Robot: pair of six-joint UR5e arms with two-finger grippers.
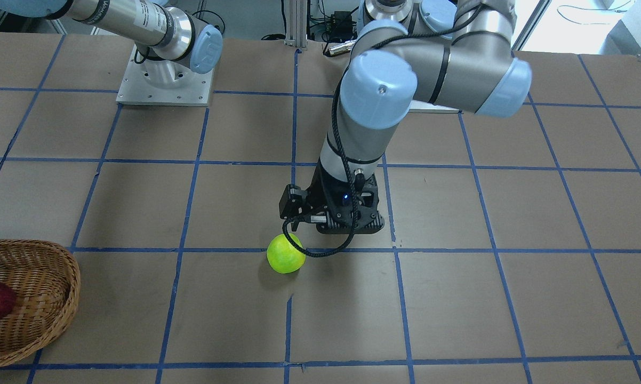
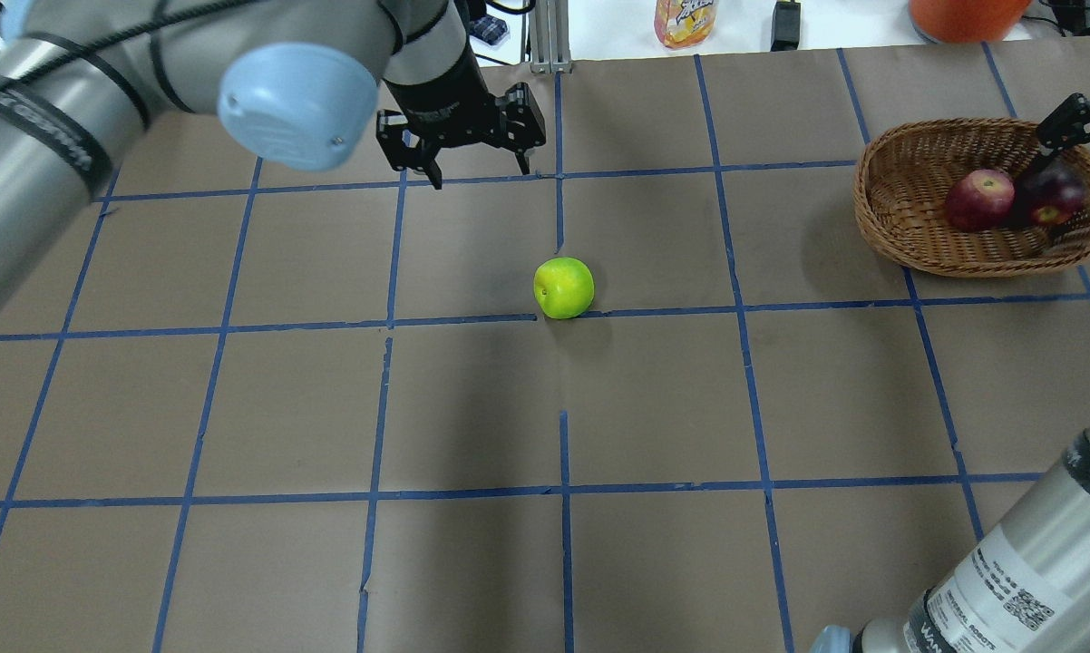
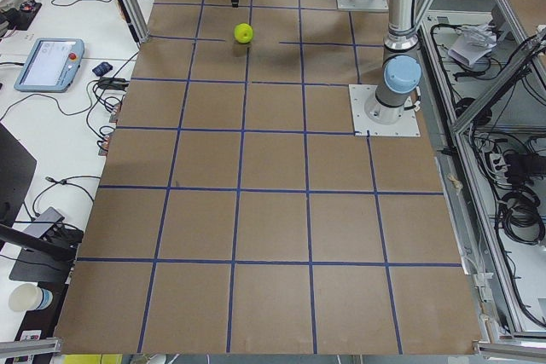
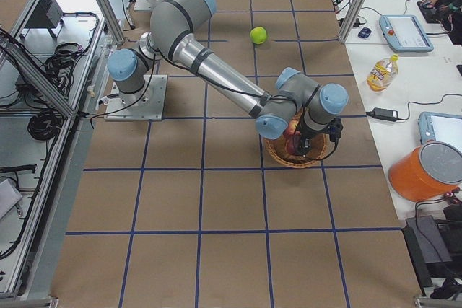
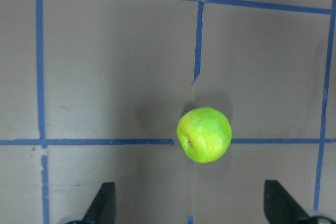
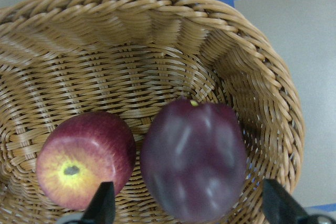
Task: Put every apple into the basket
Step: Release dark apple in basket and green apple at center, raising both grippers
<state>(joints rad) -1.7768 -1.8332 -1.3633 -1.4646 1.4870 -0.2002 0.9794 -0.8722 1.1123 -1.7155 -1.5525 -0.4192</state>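
Quick rundown, using the overhead view as the clock. The green apple (image 2: 563, 287) sits on the brown paper-covered table (image 2: 237, 408) roughly in the middle, right on a blue tape line, and nothing is touching it. The basket (image 2: 858, 195) is off at about 2 o'clock from it, near the table's far right corner.

Two apples are in the basket. The red apple (image 2: 978, 199) is at 9 o'clock of the darker maroon apple (image 2: 1053, 195), and the two are snug against each other. In the right wrist view the red one shows a yellowish patch around its stem dimple.

The left gripper (image 2: 480, 172) hangs in the air at about 11 o'clock from the green apple, with its fingers spread wide and nothing between them. Its wrist camera looks straight down: the green apple shows at roughly 12 o'clock from the gap between the two fingertips, a touch to the right, and clear of both.

The right gripper (image 6: 191, 205) is over the basket, pointing down into it. Its fingers are spread too, wider than the maroon apple, which sits right in the gap between them. One fingertip overlaps the edge of the red apple in that view, but I can't tell if it actually touches. It isn't pinching anything.
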